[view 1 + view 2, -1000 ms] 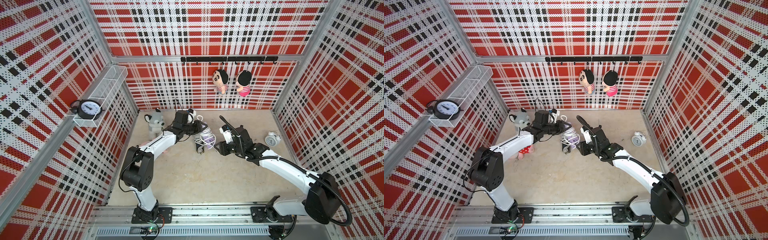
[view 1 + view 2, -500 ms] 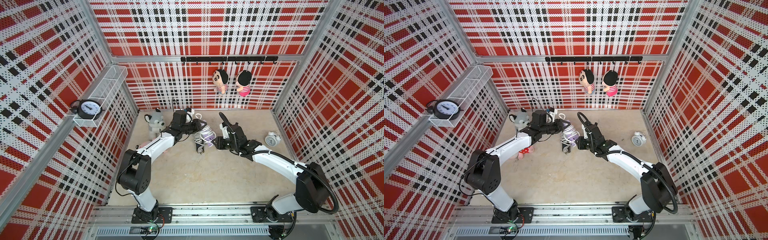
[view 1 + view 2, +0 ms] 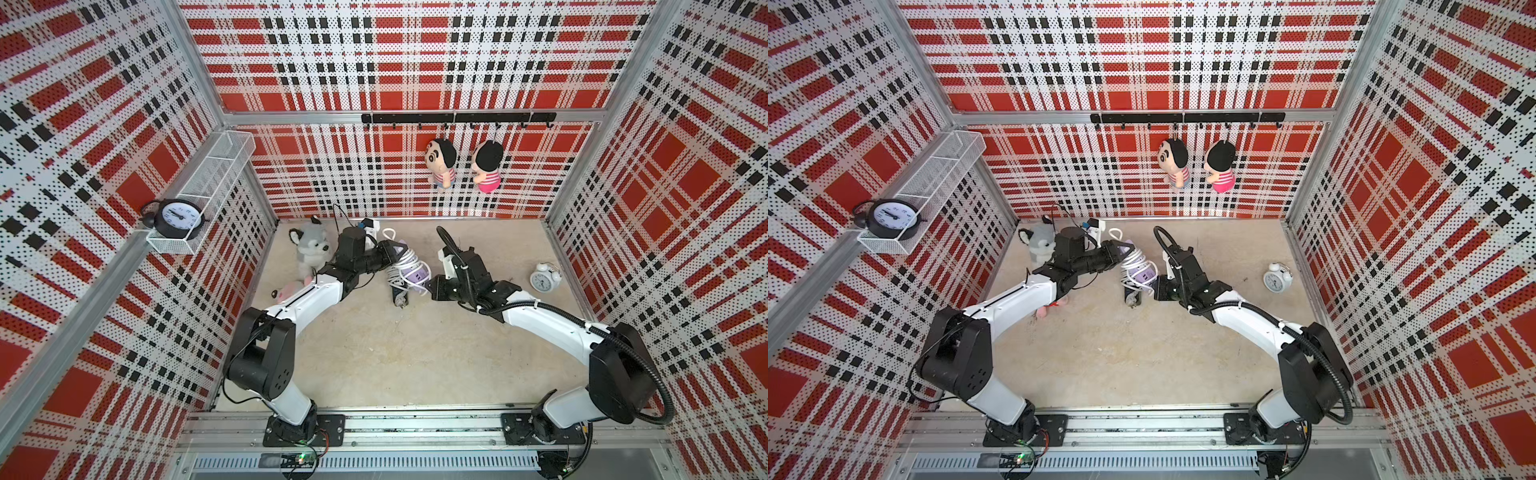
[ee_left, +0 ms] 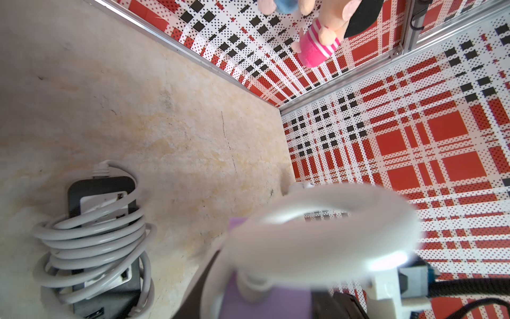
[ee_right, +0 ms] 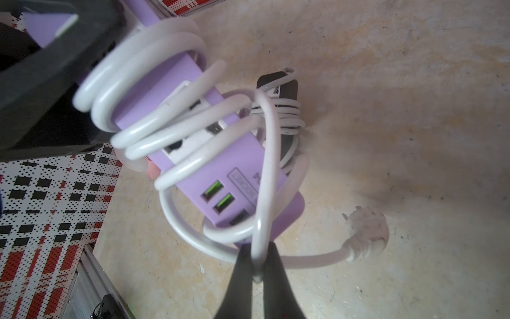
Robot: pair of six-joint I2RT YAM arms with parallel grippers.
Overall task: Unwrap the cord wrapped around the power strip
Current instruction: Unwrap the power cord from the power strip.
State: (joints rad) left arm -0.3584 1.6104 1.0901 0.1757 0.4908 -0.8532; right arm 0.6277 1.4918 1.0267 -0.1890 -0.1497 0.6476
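Purple power strip (image 5: 237, 160) near the tabletop's (image 3: 395, 353) back edge, one end clamped in left tool (image 3: 394, 254); white cord (image 5: 268, 165) loop pinched tight in right tool (image 5: 258, 265). Lots of open tabletop in front.

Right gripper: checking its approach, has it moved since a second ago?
Yes: the right gripper shifted slightly toward the back wall, nearer level with the white alarm clock.

The left gripper (image 3: 394, 255) clamps the far end of the power strip (image 3: 411, 274). The right gripper (image 5: 258, 262) pinches a cord (image 5: 265, 165) loop at the strip's near end, with both forearms angled inward toward it.
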